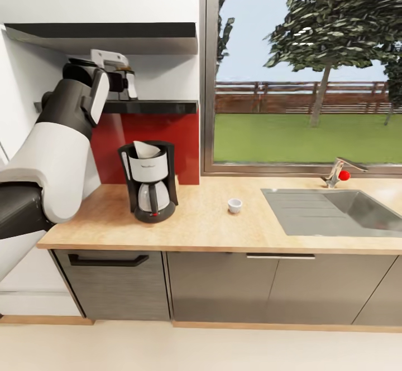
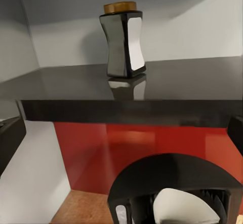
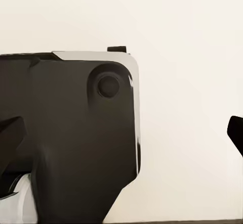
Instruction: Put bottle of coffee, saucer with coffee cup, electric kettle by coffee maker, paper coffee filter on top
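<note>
Closest to the head camera, the left arm [image 1: 61, 136] reaches up toward the dark kitchen shelf [image 1: 151, 106], its left gripper [image 1: 129, 84] held at shelf height with the bottle of coffee [image 2: 123, 39] just in front of it. In the left wrist view the bottle stands upright on the shelf, well back from the front edge, and dark finger tips show at both margins, far apart: the fingers are spread wide and empty. Below the shelf sits the coffee maker [image 1: 149, 181] on the tabletop [image 1: 212, 220], already carrying the paper coffee filter [image 1: 146, 149] on top; the coffee cup [image 1: 235, 205] stands apart toward the sink [image 1: 335, 212]. The step in hand looks like the reach for the bottle. To do it well, the fingers should go in level, centred on the narrow waist, and close only once they pass either side of it, since a nudge could tip the bottle. Lift straight up and draw back clear of the shelf before lowering, keeping away from the filter beneath. Whether the right gripper's fingers are spread or closed, I cannot tell.
</note>
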Robot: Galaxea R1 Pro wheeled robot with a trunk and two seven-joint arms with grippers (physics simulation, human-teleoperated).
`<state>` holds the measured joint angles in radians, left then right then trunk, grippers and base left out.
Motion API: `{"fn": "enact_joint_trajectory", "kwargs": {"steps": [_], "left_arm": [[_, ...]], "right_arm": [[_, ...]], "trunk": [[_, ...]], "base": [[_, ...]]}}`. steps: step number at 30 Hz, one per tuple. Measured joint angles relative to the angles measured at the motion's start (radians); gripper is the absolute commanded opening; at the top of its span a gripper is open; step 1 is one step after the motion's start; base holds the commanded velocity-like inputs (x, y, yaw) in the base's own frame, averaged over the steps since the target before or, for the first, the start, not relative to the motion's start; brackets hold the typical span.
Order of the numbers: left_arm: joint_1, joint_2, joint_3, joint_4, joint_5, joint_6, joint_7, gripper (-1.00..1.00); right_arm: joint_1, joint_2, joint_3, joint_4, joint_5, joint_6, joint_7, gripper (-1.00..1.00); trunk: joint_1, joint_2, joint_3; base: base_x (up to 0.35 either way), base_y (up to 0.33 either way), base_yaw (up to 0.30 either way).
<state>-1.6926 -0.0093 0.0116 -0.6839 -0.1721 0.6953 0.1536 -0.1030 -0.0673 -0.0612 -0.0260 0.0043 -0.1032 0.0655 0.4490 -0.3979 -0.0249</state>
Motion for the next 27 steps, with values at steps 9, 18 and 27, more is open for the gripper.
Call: {"fn": "enact_joint_trajectory", "kwargs": {"steps": [9, 18, 27], "left_arm": [[0.002, 0.0, 0.001, -0.004, 0.003, -0.001, 0.028, 1.0], [0.003, 0.0, 0.002, -0.004, 0.003, -0.003, 0.029, 1.0], [0.003, 0.001, 0.001, -0.009, 0.002, -0.005, 0.03, 1.0]], "right_arm": [[0.006, 0.0, 0.001, -0.001, 0.0, 0.001, -0.001, 1.0], [0.006, 0.0, 0.001, -0.001, 0.0, 0.001, 0.0, 1.0], [0.006, 0.0, 0.001, -0.001, 0.0, 0.0, -0.001, 1.0]], "trunk": [[0.0, 0.0, 0.0], [0.0, 0.0, 0.0], [0.0, 0.0, 0.0]], "base": [[0.313, 0.0, 0.0], [0.333, 0.03, 0.0], [0.133, 0.057, 0.0]]}}
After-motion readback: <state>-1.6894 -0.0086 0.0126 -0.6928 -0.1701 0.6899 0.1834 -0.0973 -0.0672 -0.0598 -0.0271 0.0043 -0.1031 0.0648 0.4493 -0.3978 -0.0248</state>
